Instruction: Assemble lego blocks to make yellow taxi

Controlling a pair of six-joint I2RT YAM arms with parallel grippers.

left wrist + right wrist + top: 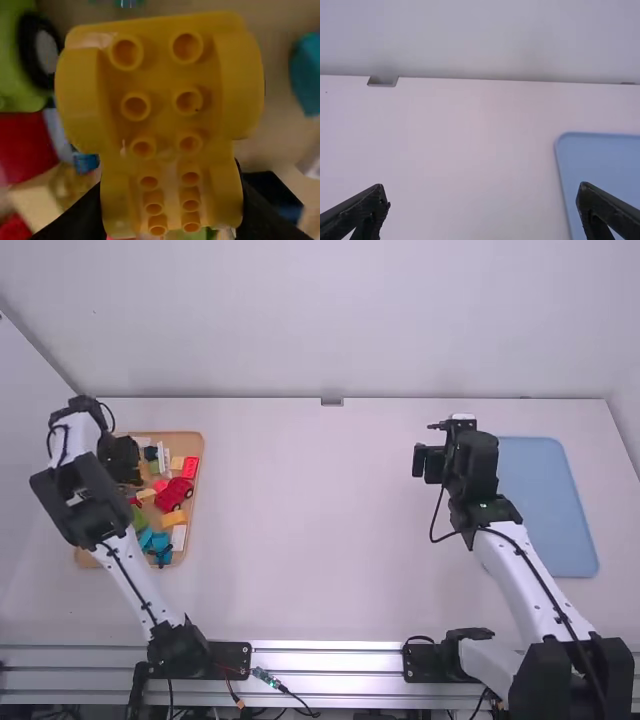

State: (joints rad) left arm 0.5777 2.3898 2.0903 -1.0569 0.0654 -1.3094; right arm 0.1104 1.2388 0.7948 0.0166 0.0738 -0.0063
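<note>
Over the wooden tray of blocks at the left, my left gripper hangs low. In the left wrist view a large yellow block with rounded sides and hollow round tubes is clamped by the left gripper, its black fingers pressed on both sides. The block hides much of what lies below. My right gripper is at the right side of the table, beside the blue board's left edge. In the right wrist view the right gripper stands wide open, with nothing between its fingers.
The wooden tray holds a red car, an orange block, blue pieces and a green wheeled piece. A flat light-blue board lies at the right, partly behind the right arm.
</note>
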